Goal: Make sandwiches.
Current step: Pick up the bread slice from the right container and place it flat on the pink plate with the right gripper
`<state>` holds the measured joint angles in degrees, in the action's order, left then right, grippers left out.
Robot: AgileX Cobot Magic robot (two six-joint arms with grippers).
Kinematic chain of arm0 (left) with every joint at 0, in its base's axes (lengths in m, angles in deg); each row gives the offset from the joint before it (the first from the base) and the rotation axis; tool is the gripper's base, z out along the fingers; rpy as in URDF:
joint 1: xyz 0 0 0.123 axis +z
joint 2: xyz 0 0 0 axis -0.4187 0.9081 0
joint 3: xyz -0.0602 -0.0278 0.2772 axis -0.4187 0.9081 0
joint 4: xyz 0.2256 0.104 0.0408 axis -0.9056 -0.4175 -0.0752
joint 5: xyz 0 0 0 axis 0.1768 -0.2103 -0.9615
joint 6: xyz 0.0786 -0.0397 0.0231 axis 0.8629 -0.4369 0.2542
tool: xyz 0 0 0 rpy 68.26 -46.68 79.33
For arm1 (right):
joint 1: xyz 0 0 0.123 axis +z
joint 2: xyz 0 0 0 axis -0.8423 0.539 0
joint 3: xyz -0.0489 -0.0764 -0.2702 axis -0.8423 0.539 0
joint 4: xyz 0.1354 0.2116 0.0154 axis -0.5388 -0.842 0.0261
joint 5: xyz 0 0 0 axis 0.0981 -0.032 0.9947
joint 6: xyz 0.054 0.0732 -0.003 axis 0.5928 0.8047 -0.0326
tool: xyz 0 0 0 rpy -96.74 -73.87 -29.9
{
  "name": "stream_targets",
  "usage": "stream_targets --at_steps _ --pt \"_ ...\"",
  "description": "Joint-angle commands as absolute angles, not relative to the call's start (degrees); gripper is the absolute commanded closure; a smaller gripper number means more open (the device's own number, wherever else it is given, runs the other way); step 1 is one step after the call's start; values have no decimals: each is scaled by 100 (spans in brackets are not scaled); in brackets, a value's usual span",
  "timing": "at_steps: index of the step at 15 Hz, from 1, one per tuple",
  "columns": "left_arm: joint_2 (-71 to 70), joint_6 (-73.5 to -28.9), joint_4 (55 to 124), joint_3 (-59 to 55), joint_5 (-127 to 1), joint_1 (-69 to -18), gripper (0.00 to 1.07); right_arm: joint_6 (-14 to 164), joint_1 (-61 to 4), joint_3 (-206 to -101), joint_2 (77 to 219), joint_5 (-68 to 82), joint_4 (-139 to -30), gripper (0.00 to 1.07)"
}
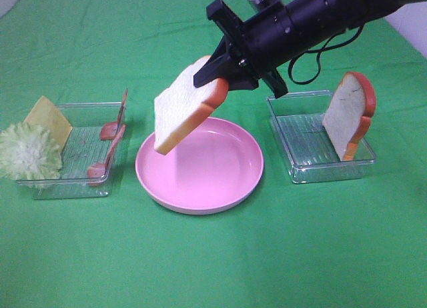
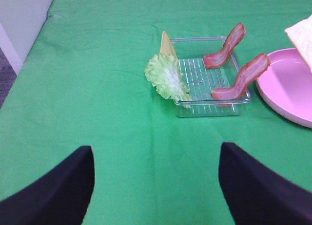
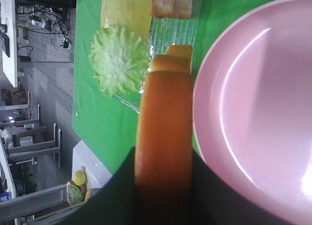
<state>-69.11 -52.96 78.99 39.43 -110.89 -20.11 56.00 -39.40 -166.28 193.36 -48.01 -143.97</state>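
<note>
Over the pink plate (image 1: pixel 227 181) at 10 o'clock, right claw (image 1: pixel 223 71) clamped on a tilted bread slice (image 1: pixel 183 111), second slice (image 1: pixel 347 115) upright in the 3 o'clock tray (image 1: pixel 300 168), lettuce (image 1: pixel 28 151), cheese (image 1: pixel 50 118), bacon strips (image 1: pixel 107 155) at 9 o'clock, left claw (image 2: pixel 155 152) apart.

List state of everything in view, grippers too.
Round pink plate: bare.
White toy bread slice with orange crust: held tilted above plate.
Right gripper: fingers shut on that slice.
Second bread slice: leaning upright in right clear plastic tray.
Reddish-brown bacon strips: propped on left clear tray's wall.
Yellow cheese square: leaning at that tray's end.
Pale green lettuce: leaning there too.
Left gripper: fingers open, empty.
</note>
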Motion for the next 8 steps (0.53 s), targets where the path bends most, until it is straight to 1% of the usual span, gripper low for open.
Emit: stream_targets --at_steps 1,6,8 --pt "-7008 -5302 7951 3961 -11095 -2000 38 5388 -3957 -16588 19760 -4761 -14540 107" --pt "-7008 -5302 7951 3961 -11095 -2000 38 5055 -3957 -16588 20540 -4710 -15296 107" --pt "-7008 -5302 7951 3961 -11095 -2000 38 4964 -3957 -16588 20563 -4555 -15417 107"
